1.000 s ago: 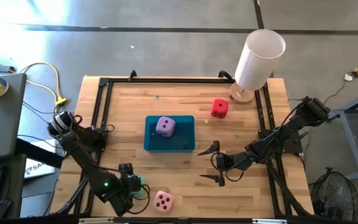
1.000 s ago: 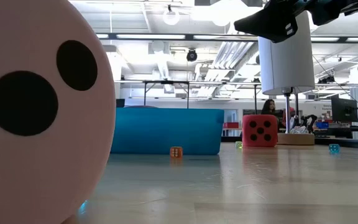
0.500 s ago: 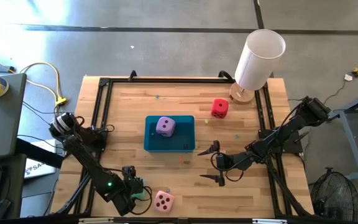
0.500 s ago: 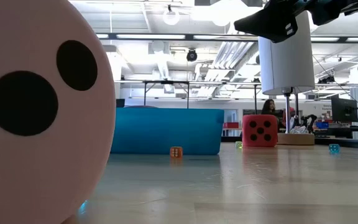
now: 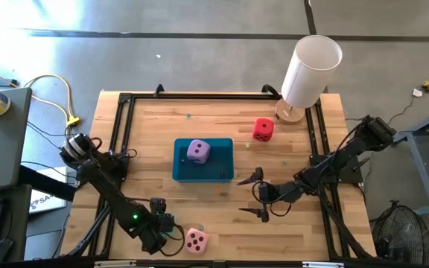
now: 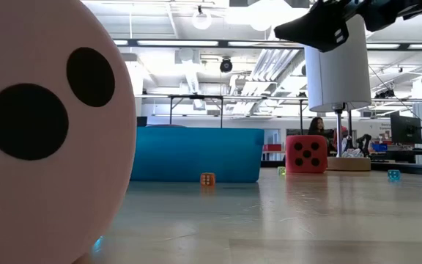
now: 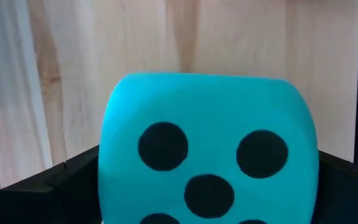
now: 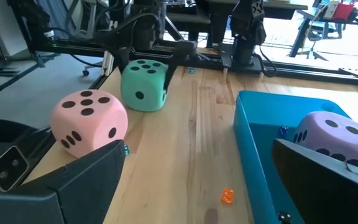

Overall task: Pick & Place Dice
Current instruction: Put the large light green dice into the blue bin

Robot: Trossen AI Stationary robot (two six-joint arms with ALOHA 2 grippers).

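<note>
- Dice are the things we are sorting, and the mint green die [image 8: 143,84] sits right between the fingers of our left gripper [image 5: 164,231], which stands spread wide around it and is not yet squeezing.
- We judge these cubes light and soft: they should give under the pads, so we would take the green one across two opposite flat faces, near the middle and not by a corner, and close gently.
- Foam like this may spring or roll out of a skewed pinch; that is a guess from their rounded edges.
- Just beside that hand, on its inner side, lies the pink die [image 5: 195,240], near enough that a sideways move could nudge it.
- Well ahead of the left hand stands the teal tray [image 5: 222,170], with the lilac die [image 5: 197,151] already resting inside it.
- Our right gripper [image 5: 257,196] hovers with its fingers apart and nothing in them, just beyond the tray's near corner; it waits there.
- Far past the right hand lies the red die [image 5: 262,129], near the white cylinder [image 5: 310,70] on its round base.
- A tiny orange die [image 8: 227,196] lies on the wood just beside the tray wall, close under the right hand; other tiny specks are too small to name.
- Between the left hand and the tray the boards look free of anything large.
</note>
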